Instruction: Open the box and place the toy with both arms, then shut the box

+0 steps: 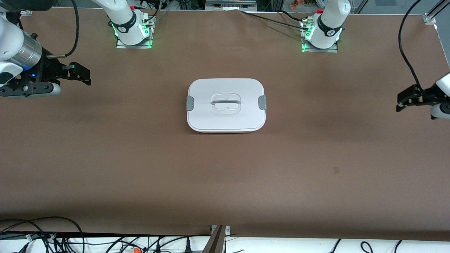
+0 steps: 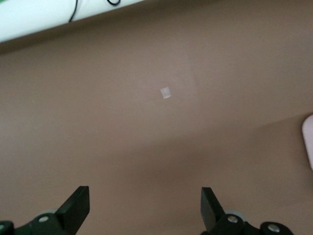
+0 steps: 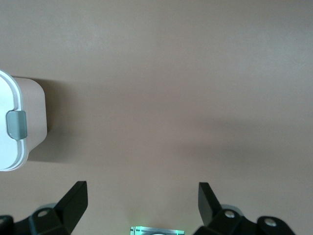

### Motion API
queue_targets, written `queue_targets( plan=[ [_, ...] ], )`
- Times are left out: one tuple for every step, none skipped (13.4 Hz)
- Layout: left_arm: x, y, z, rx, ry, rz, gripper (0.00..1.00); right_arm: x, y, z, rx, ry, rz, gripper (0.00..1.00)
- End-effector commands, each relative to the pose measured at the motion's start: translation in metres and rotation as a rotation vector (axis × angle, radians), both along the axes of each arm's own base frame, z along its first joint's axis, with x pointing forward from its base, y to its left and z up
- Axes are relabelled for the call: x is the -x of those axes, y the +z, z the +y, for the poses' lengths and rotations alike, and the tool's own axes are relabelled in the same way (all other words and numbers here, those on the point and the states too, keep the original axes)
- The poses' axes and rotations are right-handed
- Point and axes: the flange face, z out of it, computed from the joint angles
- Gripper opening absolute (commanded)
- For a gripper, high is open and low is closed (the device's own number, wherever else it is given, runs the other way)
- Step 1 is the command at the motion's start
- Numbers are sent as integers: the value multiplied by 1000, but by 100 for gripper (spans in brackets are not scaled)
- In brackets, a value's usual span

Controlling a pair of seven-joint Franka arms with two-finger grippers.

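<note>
The box (image 1: 226, 105) stands at the middle of the brown table with its white lid on, both grey side clips (image 1: 190, 103) down and the clear handle (image 1: 226, 102) on top. The toy is out of view. My right gripper (image 1: 81, 74) hangs open and empty in the air at the right arm's end of the table, well apart from the box. The right wrist view shows its fingers (image 3: 76, 203) wide apart and the box (image 3: 14, 122) to one side. My left gripper (image 1: 400, 102) hangs open and empty at the left arm's end; its own view (image 2: 144, 208) shows only the box's edge (image 2: 308, 142).
The arm bases (image 1: 133, 33) (image 1: 321, 37) glow green along the table's edge farthest from the front camera. Cables (image 1: 52, 235) lie off the table edge nearest that camera. A small pale scrap (image 2: 166, 92) lies on the table under the left gripper.
</note>
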Motion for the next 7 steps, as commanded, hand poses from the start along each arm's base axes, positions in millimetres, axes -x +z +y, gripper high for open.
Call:
queue_targets(
  plan=[
    [19, 3, -2, 40, 80, 47, 100, 3, 6, -1, -7, 7, -5, 100],
    [21, 2, -3, 41, 97, 65, 100, 4, 7, -1, -7, 7, 0, 100],
    [23, 4, -3, 41, 118, 64, 100, 4, 6, -2, -7, 6, -2, 100],
    [23, 3, -3, 41, 135, 70, 100, 3, 7, -1, -7, 3, -8, 100],
    [22, -2, 2, 40, 155, 82, 100, 3, 7, -1, -7, 1, -7, 100],
    [20, -6, 4, 37, 163, 94, 100, 4, 6, 0, -6, 6, -5, 100],
    [16, -10, 3, 35, 160, 100, 100, 4, 5, 0, -6, 7, -10, 100]
  ],
)
